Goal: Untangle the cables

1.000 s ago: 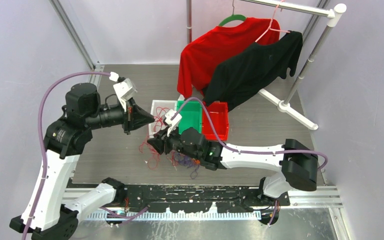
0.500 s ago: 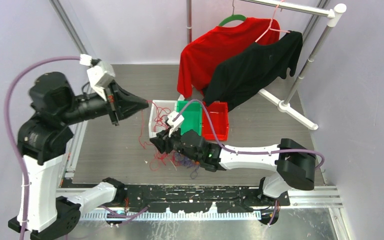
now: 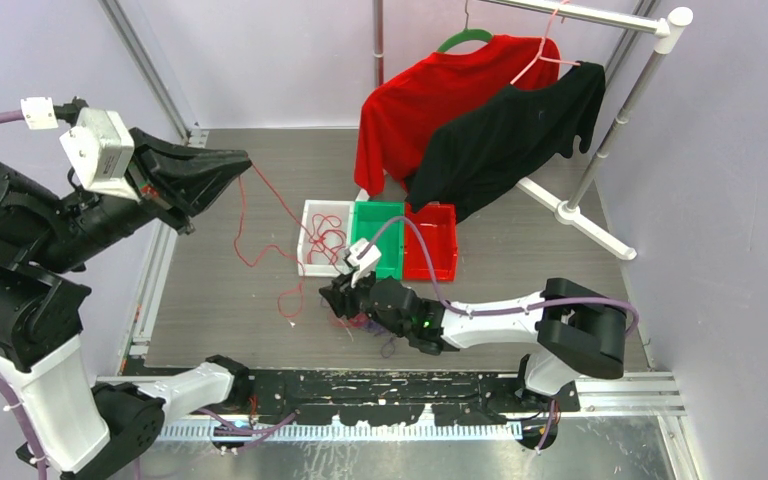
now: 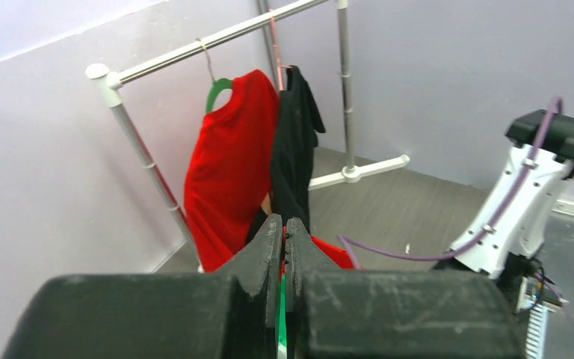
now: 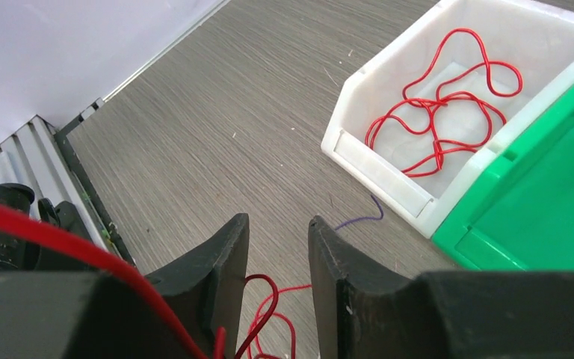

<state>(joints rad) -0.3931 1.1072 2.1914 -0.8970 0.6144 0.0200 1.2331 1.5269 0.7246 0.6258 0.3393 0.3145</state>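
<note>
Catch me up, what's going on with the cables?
The left claw is up high, shut on a red cable that trails down to the table. The right claw sits low over the bundle, jaws open, near the white bin. A second cable, also red, lies in that bin. The bundle is not yet sorted.

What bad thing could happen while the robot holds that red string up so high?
1. The left hand is shut on the red cable, which trails down toward the bundle. The right hand at the bundle is open, so the whole bundle might get dragged along.
2. The cable passes close to the white bin and could catch on its rim.
3. The cable is very thin and might slip out of the left hand's grip.
</note>
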